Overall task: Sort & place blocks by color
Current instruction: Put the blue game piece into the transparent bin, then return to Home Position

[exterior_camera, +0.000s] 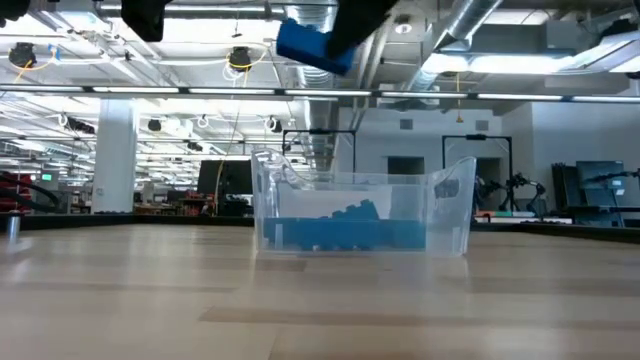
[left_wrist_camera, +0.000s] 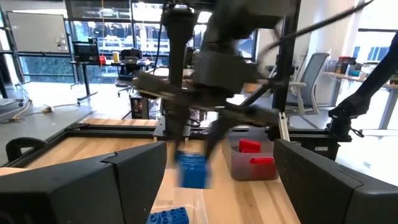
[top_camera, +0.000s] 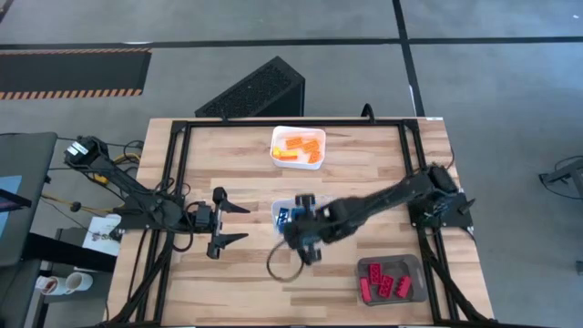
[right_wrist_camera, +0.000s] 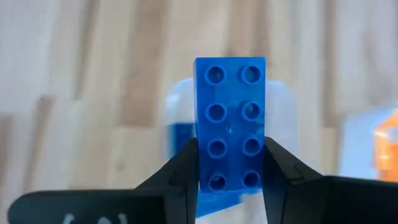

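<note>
My right gripper (right_wrist_camera: 230,163) is shut on a blue block (right_wrist_camera: 230,112) and holds it high over the table's middle (top_camera: 308,239). Just below it stands a clear container (exterior_camera: 360,215) that holds several blue blocks (exterior_camera: 340,232). Orange blocks (top_camera: 301,146) lie in a white tray (top_camera: 276,157) at the far middle. Red blocks (top_camera: 383,282) lie in a grey tray (top_camera: 412,264) at the near right. My left gripper (top_camera: 240,223) waits open at the left, level, pointing toward the container. My right gripper pinches the blue block's two long sides (right_wrist_camera: 200,163) between its two fingers, near the end closest to the wrist. The block's length runs on past the fingertips. The fingers slant down from the table's right. The block (exterior_camera: 312,45) hangs clear of the table, above the container.
A dark frame (top_camera: 173,182) runs along the table's left, far and right edges. Bare wood lies at the near left (top_camera: 228,292) and between the trays. A black slatted box (top_camera: 255,89) stands on the floor beyond the far edge.
</note>
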Controlling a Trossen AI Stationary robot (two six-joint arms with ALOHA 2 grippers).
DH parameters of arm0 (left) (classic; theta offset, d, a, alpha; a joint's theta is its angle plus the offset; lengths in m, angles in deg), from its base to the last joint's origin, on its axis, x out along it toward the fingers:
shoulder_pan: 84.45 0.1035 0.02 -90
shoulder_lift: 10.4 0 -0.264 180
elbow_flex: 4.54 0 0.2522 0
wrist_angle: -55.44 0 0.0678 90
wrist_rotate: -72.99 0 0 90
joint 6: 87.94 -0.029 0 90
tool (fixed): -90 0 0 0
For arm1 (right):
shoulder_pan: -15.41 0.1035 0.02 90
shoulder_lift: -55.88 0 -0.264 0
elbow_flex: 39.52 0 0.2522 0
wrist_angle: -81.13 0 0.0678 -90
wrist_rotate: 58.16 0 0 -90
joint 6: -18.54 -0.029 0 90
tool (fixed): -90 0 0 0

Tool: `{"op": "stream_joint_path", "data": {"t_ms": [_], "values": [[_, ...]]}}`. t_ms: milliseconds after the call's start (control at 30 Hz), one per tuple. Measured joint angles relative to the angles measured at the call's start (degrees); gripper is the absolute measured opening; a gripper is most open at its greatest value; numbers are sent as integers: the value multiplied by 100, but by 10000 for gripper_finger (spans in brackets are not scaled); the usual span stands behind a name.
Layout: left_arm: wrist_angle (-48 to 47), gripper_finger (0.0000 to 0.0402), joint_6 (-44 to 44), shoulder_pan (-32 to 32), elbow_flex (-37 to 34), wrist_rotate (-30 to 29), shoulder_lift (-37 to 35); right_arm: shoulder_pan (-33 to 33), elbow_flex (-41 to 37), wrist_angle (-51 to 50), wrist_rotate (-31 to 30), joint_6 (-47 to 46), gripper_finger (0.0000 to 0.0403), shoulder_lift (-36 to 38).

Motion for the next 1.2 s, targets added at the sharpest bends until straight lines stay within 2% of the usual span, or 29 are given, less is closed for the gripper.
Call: {"op": "stream_joint_path", "data": {"t_ms": [100, 333, 433, 500, 733, 867, 1000, 1100, 1200], "values": [[-60, 284, 43, 0, 0, 1, 0, -232, -656, 513, 61, 25, 118, 319], [-132, 284, 150, -2, 0, 2, 3, -526, -3004, 2484, 548, 25, 118, 1078], [-127, 284, 151, -2, 0, -6, 5, -561, -3539, 3097, 781, -78, 118, 1196], [-100, 284, 128, -2, 0, -79, 5, -548, -3663, 3228, 962, -194, 137, 1244], [-50, 284, 155, -2, -2, -285, 5, -525, -3663, 3229, 1018, -1064, 289, 1194], [-73, 284, 197, -2, -2, -250, 5, -524, -3641, 3089, 1111, -1222, 344, 1244], [-79, 284, 165, -2, -2, -195, 5, -516, -3504, 3162, 1006, -1578, 359, 1394], [-266, 284, 196, -2, -2, -219, 6, -506, -3490, 4024, 1094, -1485, 353, 1452], [-438, 284, 326, 0, -4, -249, 7, -420, -3509, 4323, 1247, -1238, 338, 1482]]}}
